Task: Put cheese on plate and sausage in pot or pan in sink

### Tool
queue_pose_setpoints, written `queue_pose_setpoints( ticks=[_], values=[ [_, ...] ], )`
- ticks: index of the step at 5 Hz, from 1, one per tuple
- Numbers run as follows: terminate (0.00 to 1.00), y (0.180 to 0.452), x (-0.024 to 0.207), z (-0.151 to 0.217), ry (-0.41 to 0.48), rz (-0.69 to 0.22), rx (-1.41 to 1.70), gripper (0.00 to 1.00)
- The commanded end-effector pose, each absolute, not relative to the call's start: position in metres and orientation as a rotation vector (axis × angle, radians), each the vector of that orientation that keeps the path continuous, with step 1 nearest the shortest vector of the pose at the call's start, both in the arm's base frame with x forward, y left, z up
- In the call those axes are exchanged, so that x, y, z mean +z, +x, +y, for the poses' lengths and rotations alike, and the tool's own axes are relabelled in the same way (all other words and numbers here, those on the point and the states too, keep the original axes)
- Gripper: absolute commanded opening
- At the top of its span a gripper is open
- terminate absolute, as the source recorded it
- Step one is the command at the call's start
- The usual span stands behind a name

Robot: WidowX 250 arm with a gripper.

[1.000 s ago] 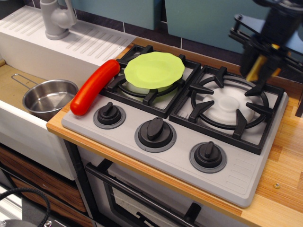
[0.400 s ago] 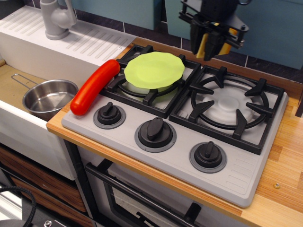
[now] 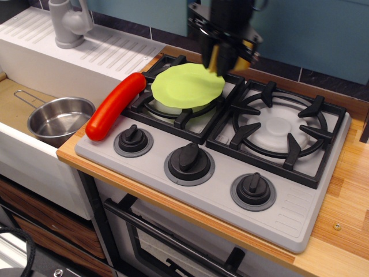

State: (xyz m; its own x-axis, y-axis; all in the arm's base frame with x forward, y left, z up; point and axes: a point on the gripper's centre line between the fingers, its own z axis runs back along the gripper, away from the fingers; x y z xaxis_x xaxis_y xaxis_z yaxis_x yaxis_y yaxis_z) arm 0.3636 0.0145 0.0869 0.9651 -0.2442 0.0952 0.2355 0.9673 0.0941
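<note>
My gripper [image 3: 222, 60] hangs over the far right rim of the lime-green plate [image 3: 185, 86], which lies on the left burner. It is shut on the yellow cheese [image 3: 215, 59], of which a strip shows between the black fingers and more to their right. The red sausage [image 3: 115, 105] lies slanted on the stove's left edge, beside the plate. The steel pot [image 3: 59, 119] stands empty in the sink [image 3: 17, 109] at the left, its wire handle pointing away.
The grey tap [image 3: 68, 23] stands on the ribbed drainboard [image 3: 109, 55] at the back left. The right burner grate [image 3: 281, 130] is bare. Three black knobs [image 3: 189, 157] line the stove's front. Wooden counter [image 3: 346, 190] runs along the right.
My gripper has moved left with the cheese, from over the right burner's far side to above the plate's far rim. The sausage, plate and pot have not moved.
</note>
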Motion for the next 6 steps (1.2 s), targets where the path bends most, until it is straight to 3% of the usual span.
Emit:
queue_pose_setpoints(
  ticks=[1,5,6],
  values=[
    [0.00,0.351,0.112,0.041,0.096,-0.196,-0.237,0.00],
    [0.00,0.357,0.090,0.063,0.054,-0.234,-0.296,0.00],
    [0.00,0.361,0.089,0.061,0.069,-0.230,-0.305,1.00]
  ],
)
